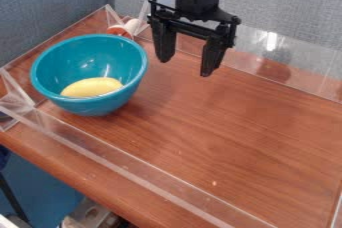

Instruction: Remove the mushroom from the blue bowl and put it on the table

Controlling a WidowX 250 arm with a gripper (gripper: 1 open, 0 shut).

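Note:
The blue bowl (54, 67) stands on the table (227, 137) at the left, close to the left acrylic wall. Inside it, on the bottom, lies the mushroom (90, 88), a pale yellow rounded lump. My gripper (186, 64) hangs to the right of the bowl, near the back of the table. It points down, and its two black fingers (162, 40) are spread wide with nothing between them. It is apart from the bowl and its fingertips sit just above the wood.
Low clear acrylic walls border the table: a front wall (147, 177), a back wall (287, 50) and a left corner (16, 97). A small reddish-white item (128, 29) sits behind the bowl by the back wall. Bare wood lies right of the bowl.

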